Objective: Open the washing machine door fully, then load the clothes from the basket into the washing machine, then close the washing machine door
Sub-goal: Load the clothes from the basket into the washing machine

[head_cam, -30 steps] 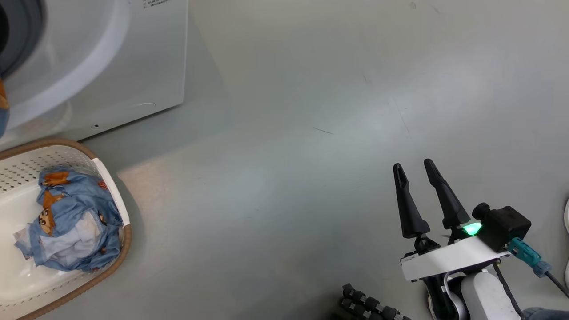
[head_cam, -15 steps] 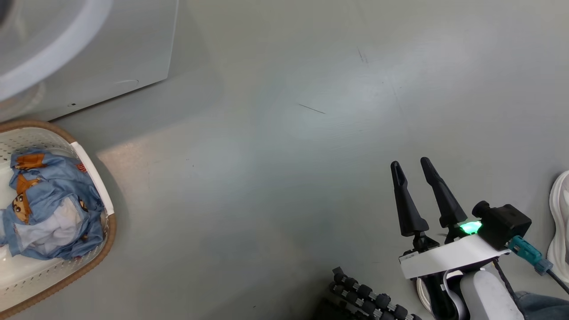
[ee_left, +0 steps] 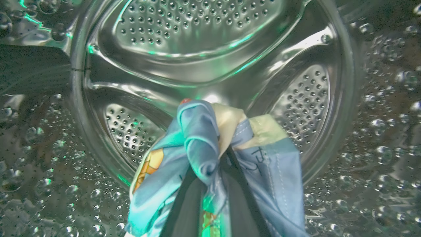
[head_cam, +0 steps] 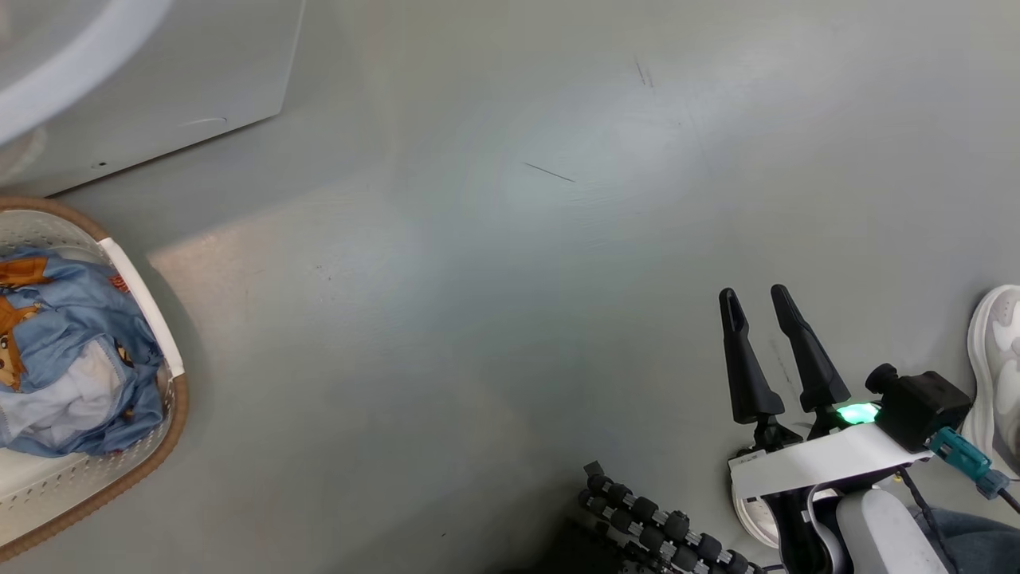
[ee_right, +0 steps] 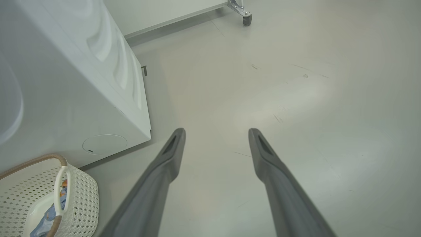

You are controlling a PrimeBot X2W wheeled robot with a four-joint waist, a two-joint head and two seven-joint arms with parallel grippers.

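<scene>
**Q:** What is shown at the left gripper (ee_left: 225, 159)?

**A:** The left gripper is shown inside the steel drum (ee_left: 204, 42) of the washer (head_cam: 159, 88). Its fingers are drawn to a narrow gap and clamped on a cloth (ee_left: 197, 138), which is light blue with a cream patch and an orange print. The cloth is bunched over the fingertips and held in front of the drum's perforated back wall. Whether it touches the steel below cannot be told.

**Q:** How is the right gripper (head_cam: 752, 293) presented?

**A:** It is seen at the lower right of the head view, above the grey floor (head_cam: 510, 255). Its two dark fingers are spread wide, and nothing is held between them. A green light is lit at its base. A white shoe (head_cam: 996, 359) is seen near it, at the right edge.

**Q:** Where are the other clothes (head_cam: 64, 359) located?

**A:** They are found crumpled in the basket (head_cam: 163, 422), blue fabric wrapped around a white piece. The basket is set on the floor just beside the washer's lower front, at the left edge of the head view and well apart from the right gripper. In the right wrist view its white handle and brown rim are seen at the lower left, with the washer's white panel above them.
</scene>
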